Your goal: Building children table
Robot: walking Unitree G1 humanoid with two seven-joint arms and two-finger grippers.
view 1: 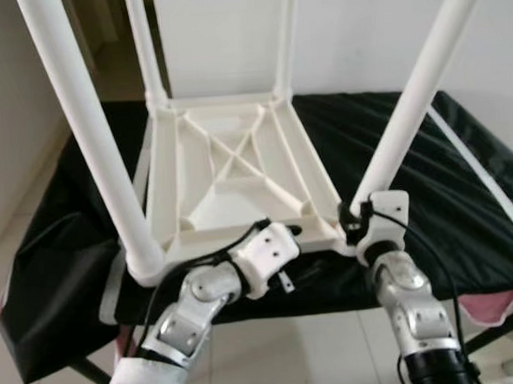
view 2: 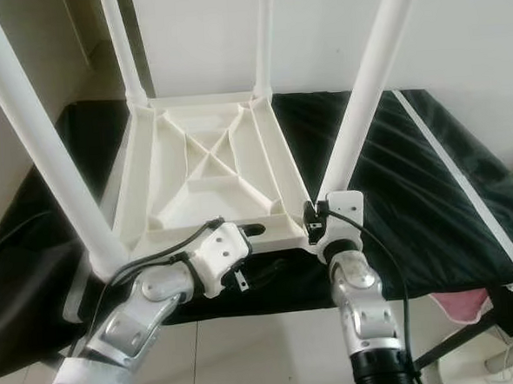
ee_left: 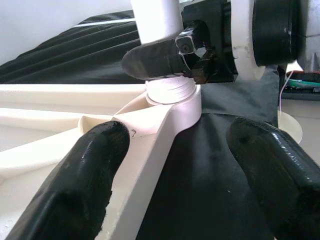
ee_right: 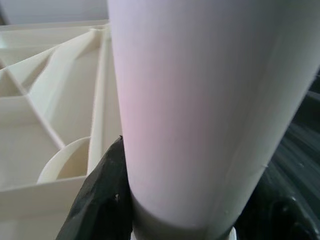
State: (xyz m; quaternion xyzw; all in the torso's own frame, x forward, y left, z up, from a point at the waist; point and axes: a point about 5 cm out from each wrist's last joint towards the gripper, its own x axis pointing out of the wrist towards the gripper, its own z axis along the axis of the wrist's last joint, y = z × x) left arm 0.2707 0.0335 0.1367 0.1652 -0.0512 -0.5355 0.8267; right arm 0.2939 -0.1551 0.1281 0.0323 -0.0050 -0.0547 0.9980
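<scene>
The white plastic children's table (view 1: 229, 172) lies upside down on a black cloth, all its legs pointing up. My right gripper (view 1: 356, 216) is shut on the base of the near right leg (view 1: 416, 95), just above its socket; in the right wrist view a black finger (ee_right: 100, 200) presses against that leg (ee_right: 200, 100). My left gripper (view 1: 287, 242) is open at the table's front rim. In the left wrist view one finger (ee_left: 85, 185) lies over the rim and the other (ee_left: 275, 170) over the cloth, with nothing between them. The near left leg (view 1: 92, 141) stands in its corner.
The black cloth (view 1: 465, 188) covers a low work table with its front edge right by my arms. A long white strip (view 1: 487, 182) lies on the cloth at the right. Something pink (view 2: 459, 301) hangs below the right corner. A white wall stands behind.
</scene>
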